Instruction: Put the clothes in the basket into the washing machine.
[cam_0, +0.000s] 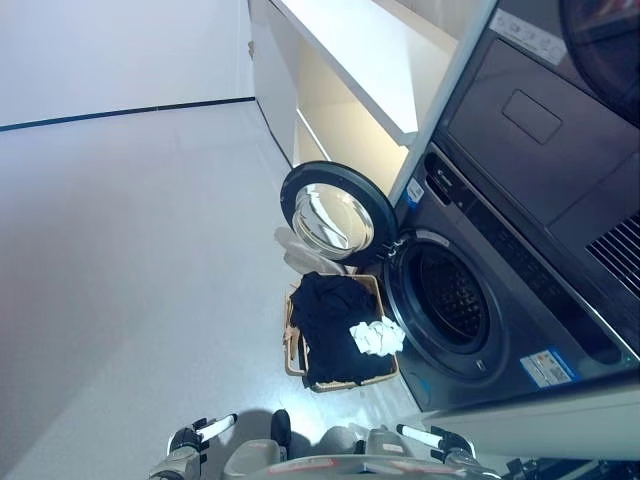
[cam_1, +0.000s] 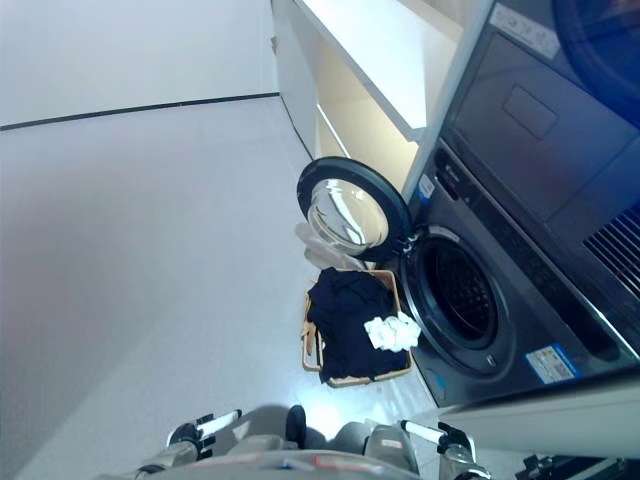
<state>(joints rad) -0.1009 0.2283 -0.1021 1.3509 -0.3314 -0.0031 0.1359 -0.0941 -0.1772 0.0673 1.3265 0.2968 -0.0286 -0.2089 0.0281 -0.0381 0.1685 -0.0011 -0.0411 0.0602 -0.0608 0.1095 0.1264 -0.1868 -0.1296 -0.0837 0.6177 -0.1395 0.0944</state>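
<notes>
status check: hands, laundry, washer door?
Left robot hand and right robot hand low, empty. Clothes in the basket beside the washing machine. Door open, drum mouth clear.

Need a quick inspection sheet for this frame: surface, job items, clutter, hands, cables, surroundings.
Surface: pale floor, bare apart from the items below.
Job's things: basket on the floor in front of the washing machine, holding dark clothes with a white garment on top; round door swung open, drum opening unobstructed.
Clutter: nothing seen.
Hands: left hand and right hand low at the bottom edge, away from the basket, holding nothing; fingers cannot be judged.
Cables: nothing seen.
Surroundings: white shelving beside the machine; a second appliance stacked above it.
</notes>
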